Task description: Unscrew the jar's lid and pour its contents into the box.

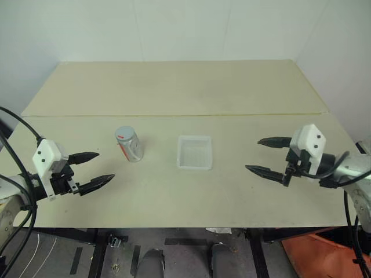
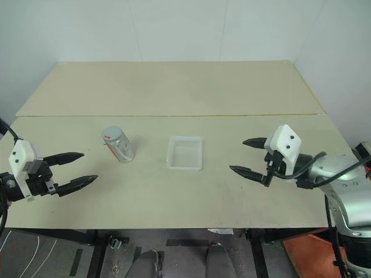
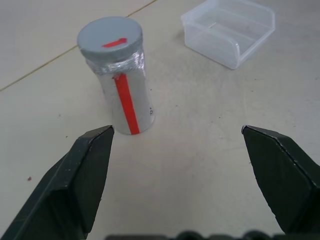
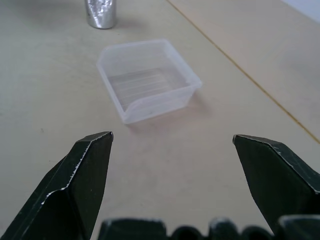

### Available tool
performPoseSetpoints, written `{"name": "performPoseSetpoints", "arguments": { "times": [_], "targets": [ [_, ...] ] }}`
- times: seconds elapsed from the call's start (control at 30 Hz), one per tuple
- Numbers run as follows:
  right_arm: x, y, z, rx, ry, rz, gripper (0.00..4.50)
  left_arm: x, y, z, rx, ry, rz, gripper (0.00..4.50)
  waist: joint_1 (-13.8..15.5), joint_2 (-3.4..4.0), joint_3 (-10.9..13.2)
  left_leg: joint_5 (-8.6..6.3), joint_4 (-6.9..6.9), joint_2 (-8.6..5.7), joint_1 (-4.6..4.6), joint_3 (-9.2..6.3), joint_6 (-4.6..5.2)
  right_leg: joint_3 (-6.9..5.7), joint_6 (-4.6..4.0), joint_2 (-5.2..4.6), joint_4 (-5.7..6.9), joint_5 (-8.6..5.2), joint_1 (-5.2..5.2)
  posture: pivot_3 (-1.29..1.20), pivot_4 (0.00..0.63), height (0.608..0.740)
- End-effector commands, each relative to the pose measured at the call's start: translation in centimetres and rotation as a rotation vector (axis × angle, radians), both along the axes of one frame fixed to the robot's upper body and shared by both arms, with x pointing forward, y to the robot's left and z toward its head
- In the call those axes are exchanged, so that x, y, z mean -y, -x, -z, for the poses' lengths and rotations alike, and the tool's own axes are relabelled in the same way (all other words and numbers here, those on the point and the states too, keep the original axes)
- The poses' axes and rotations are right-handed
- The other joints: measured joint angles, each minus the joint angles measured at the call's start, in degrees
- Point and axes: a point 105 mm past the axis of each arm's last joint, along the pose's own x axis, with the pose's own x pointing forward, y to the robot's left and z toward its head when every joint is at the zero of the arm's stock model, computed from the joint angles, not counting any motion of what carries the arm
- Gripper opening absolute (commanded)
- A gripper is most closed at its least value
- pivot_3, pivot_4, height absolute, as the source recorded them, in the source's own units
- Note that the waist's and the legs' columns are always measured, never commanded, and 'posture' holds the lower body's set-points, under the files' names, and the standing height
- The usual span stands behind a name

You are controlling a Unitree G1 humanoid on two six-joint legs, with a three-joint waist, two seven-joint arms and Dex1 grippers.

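Beige table (image 1: 174, 191): laminate top, the largest item I logged; everything of the task stood on its near half.
Translucent box (image 1: 195, 152): shallow, square, open side up, near the middle of the table; I saw nothing in it.
Left gripper (image 1: 99, 168): I had it low over the near left of the table, two black fingers spread wide, nothing between them, pointing toward the middle of the table.
Right gripper (image 1: 266, 155): I held it on the far side of the box, fingers likewise spread and bare, aimed back toward the box.
Clear jar (image 1: 129, 144): red-and-white label, standing upright, long axis vertical, just left of the box and apart from it.
Grey lid (image 3: 110, 39): round cap seated on the jar's mouth, not yet unscrewed.
Contents: I could not make them out through the label.
Key relation: the jar stood ahead of my left fingers and slightly off their centre line, clear of both tips; I judged the left arm plainly the nearer, since the box lay between the jar and the right.
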Motion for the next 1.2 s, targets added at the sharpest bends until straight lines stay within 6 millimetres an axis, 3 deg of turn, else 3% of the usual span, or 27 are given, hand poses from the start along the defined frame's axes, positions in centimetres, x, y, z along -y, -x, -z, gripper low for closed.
{"name": "performPoseSetpoints", "arguments": {
  "times": [0.03, 0.23, 0.4, 0.57, 0.87, 1.2],
  "targets": [
    [0.0, -0.2, -1.2, 0.051, 0.014, -0.02, 4.5, 0.5, -0.4, -1.3, 0.063, 0.009, 0.021, 4.45, 0.07, 0.0, 0.0, 0.0, 0.0, 0.0, 0.0, 0.0, 0.0, 0.0, 0.0, 0.0, 0.0, 0.0, 0.0, 0.0, 0.15, 0.74],
    [0.6, -0.2, -2.3, 0.07, 0.011, -0.022, 4.5, 0.6, -1.0, -1.3, 0.079, 0.026, -0.013, 4.45, -0.14, 0.0, 0.0, 0.0, 0.0, 0.01, 0.01, 0.0, 0.0, -0.01, 0.0, 0.01, 0.01, 0.0, 0.0, 0.0, 0.15, 0.74],
    [-0.1, 0.1, -3.0, 0.08, 0.01, -0.064, 4.5, 0.7, -1.8, 0.0, 0.062, 0.011, -0.078, 4.45, -0.11, 0.0, 0.0, 0.0, 0.0, 0.0, 0.04, 0.0, 0.0, 0.0, 0.0, 0.01, 0.04, 0.01, 0.0, 0.0, 0.15, 0.74],
    [-0.4, 0.2, -3.3, 0.111, 0.048, -0.051, 4.5, 2.9, -2.8, 1.4, 0.029, 0.086, -0.091, 4.45, 0.2, 0.0, 0.0, 0.0, 0.01, 0.0, 0.0, -0.01, 0.0, -0.01, 0.01, 0.0, 0.02, 0.01, 0.0, 0.0, 0.15, 0.74],
    [-0.9, 1.0, -4.3, 0.166, 0.046, -0.058, 4.5, 3.8, -7.1, 2.4, 0.138, 0.152, -0.268, 4.45, 0.07, -0.02, 0.0, 0.0, 0.04, -0.02, 0.02, -0.01, 0.0, 0.0, 0.01, 0.0, 0.02, 0.02, 0.03, 0.0, 0.15, 0.74],
    [-0.9, 1.5, -4.7, 0.183, 0.049, -0.05, 4.5, 4.2, -8.9, 2.6, 0.183, 0.227, -0.324, 4.45, 0.17, -0.02, 0.0, 0.0, 0.05, -0.02, 0.02, -0.01, 0.0, -0.01, 0.01, 0.0, 0.03, 0.02, 0.03, 0.0, 0.15, 0.74]
  ]
}}
